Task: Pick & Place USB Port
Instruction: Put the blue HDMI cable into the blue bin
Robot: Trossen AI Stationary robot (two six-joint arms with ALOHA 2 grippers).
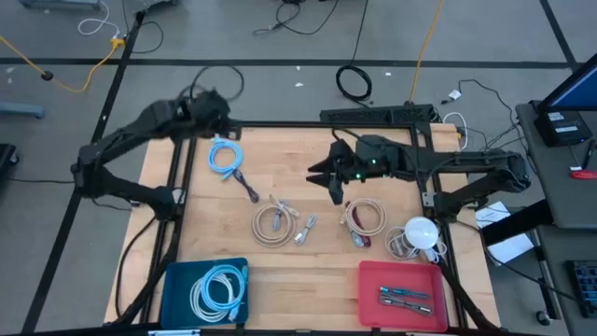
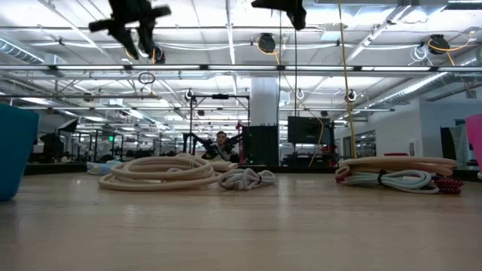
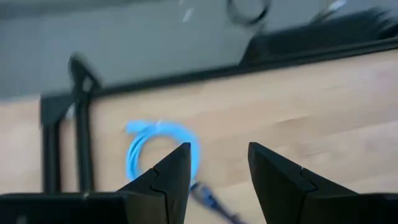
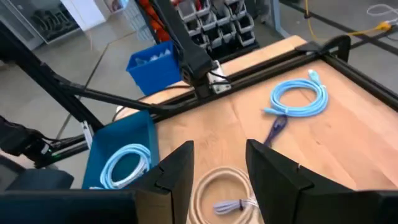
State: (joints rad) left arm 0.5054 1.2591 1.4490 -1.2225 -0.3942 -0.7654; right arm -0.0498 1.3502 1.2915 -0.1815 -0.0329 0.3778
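Blue cables (image 1: 225,157) — two; beige coils (image 1: 271,224) — two; bins (image 1: 174,291) — two.

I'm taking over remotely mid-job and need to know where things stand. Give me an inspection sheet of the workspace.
Surface: wooden table, bare at its middle front.
Job's things: loose blue cable at back left; beige cable at centre; second beige cable to its right; blue bin front left, a coiled blue cable in it; red bin front right, small items inside.
Clutter: white round object by the red bin.
Grippers: left gripper open, empty, raised near the loose blue cable; right gripper open, empty, raised behind and to the right of the centre beige cable.
Cables: several on the floor behind the table.
Surroundings: open workshop; a person far behind.
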